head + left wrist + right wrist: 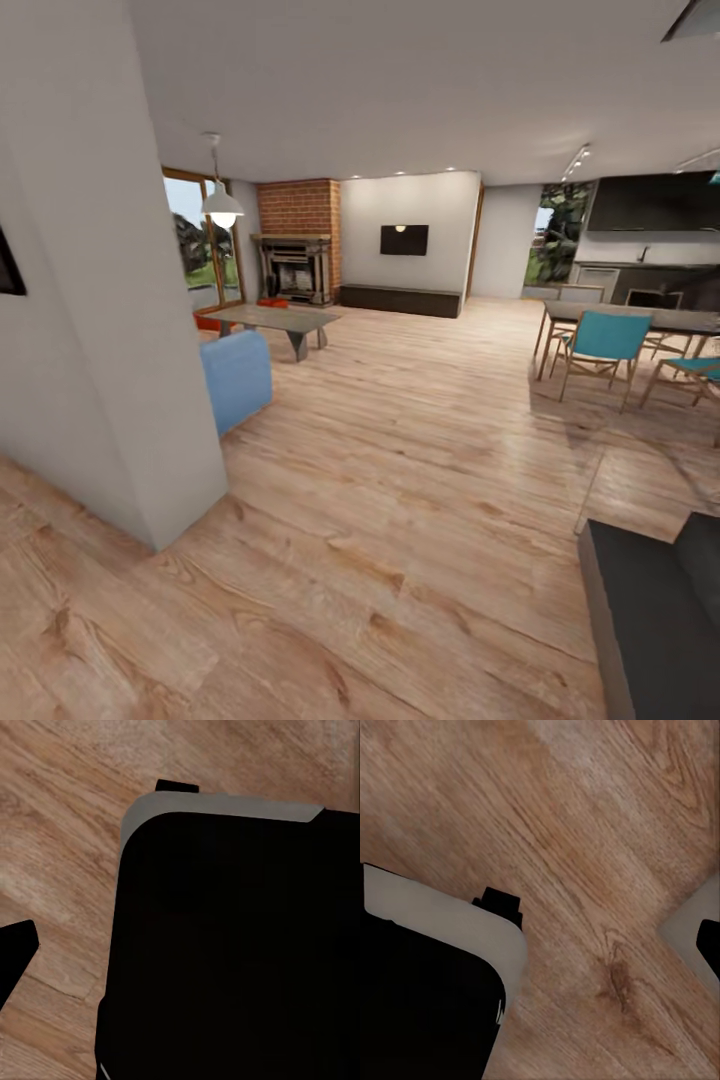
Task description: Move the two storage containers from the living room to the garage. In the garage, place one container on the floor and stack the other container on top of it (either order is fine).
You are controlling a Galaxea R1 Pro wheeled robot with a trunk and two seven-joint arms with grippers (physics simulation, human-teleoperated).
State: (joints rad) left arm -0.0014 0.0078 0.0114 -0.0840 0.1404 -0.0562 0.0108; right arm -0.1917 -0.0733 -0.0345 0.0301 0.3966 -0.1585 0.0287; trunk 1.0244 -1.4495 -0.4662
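I'm looking across the living room from its near end, and the containers [212, 322] show only as small red-orange patches on the floor at the far left, one behind the blue sofa [236, 378] and another [272, 302] just past the low table [272, 320], in front of the fireplace [293, 268]. At this range I can't make out their walls or which way they lie. I'd judge them light, stiff, open-topped boxes with thin low walls: rigid enough to pinch by a rim, but wide, so a one-sided grip would likely let the box tilt; taking a long wall near its middle, or one wall with each arm, looks safest. Plain smooth sides may be slippery, so I'd want the fingers well down over the rim. The boxes are well apart from both grippers, far ahead and left, with bare wood floor [400, 520] and the white wall corner [120, 380] between. Both wrist cameras look down at planks and the robot's dark base, and I cannot tell whether either gripper's jaws are open or closed; nothing is held that I can see.
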